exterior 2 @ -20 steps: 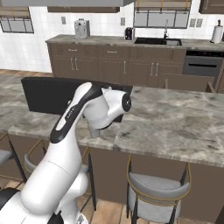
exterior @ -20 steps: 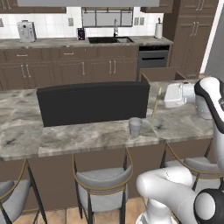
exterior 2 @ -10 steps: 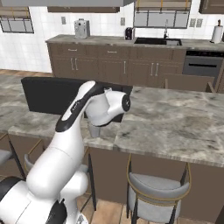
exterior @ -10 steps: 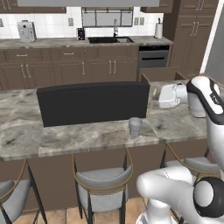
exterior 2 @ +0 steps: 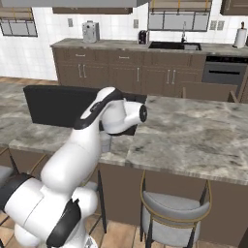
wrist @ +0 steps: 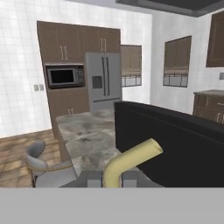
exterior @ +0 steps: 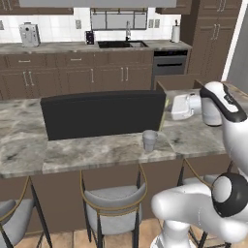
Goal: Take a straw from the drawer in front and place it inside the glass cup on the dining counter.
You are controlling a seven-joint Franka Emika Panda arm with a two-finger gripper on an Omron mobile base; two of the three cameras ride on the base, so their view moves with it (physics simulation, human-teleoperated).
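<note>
Holding the straw (wrist: 131, 158) pinched between its two dark fingertips (wrist: 94, 178), the hand (exterior: 178, 107) hangs above the right part of the dining surface (exterior: 97, 150), its jaws drawn narrow around the thin yellowish-tan stick. In the hand view the straw rises from between the fingertips, bends, and slants up to the right, its blunt end set against the black upright panel. In the left base view the white hand sits just right of the panel's (exterior: 102, 114) right edge, with a sliver of the straw showing at its left side, close against that edge. The glass cup (exterior: 149, 140) stands upright on the marble in front of the panel's right end, below and to the left of the hand and apart from it; nothing is inside it that can be made out. In the right base view the arm's white forearm crosses in front of the cup, so only a pale grey shape shows beneath the wrist, and the hand itself is hidden behind the joint. Stools (exterior: 114, 203) with grey seats stand along the near side of the surface. Against the back wall run brown cabinets (exterior: 72, 77), a sink (exterior: 121, 44) and a dark oven (exterior: 169, 63). Through the hand view a steel refrigerator (wrist: 103, 81) and a built-in microwave (wrist: 64, 76) stand at the far end of the room.
</note>
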